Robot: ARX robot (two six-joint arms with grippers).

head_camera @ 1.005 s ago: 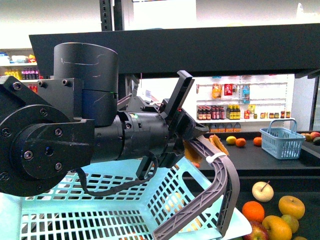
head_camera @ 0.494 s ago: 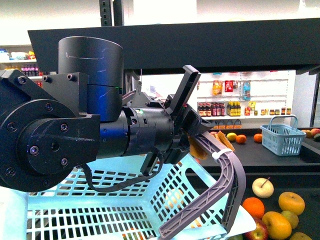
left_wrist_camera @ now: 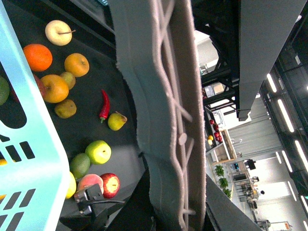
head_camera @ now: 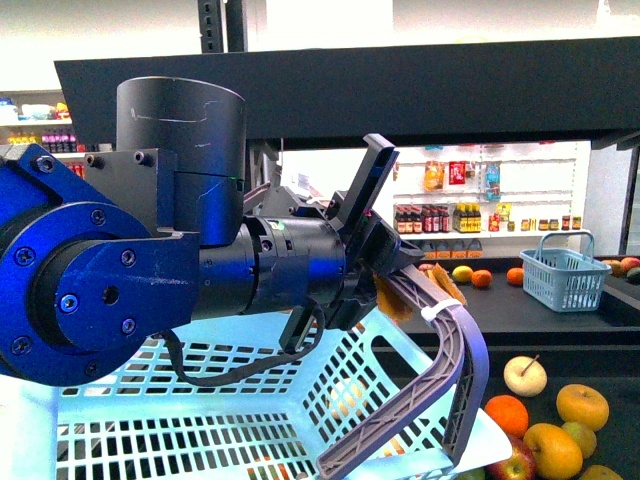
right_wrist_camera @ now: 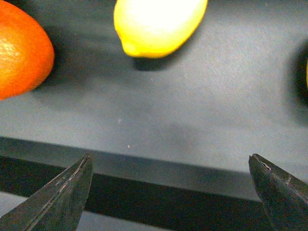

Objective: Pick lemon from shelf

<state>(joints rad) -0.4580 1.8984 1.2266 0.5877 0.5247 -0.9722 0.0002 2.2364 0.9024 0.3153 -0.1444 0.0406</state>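
the left claw (head_camera: pixel 385 272) stayed clamped on the grey handle (head_camera: pixel 455 345) of the pale teal basket (head_camera: pixel 200 400), almost exactly where it was half a second before; only the arm's housing had turned from black to blue in the light; the right claw (right_wrist_camera: pixel 169 161) was spread wide, its two tips apart and empty, hanging over the raised rim of a black shelf (right_wrist_camera: pixel 202 115) tray; the lemon (right_wrist_camera: pixel 159 24) lay on that tray just beyond the tips, with an orange (right_wrist_camera: pixel 21 48) near it, not touching; what lay inside the pale teal basket could not be made out through its mesh; in the left wrist view a lower tray past the handle held loose fruit, among them a red chilli (left_wrist_camera: pixel 104 105) and a green apple (left_wrist_camera: pixel 98 151); farther off in the front view a small blue basket (head_camera: pixel 565 280) stood on a tray; the left arm blocked much of that view
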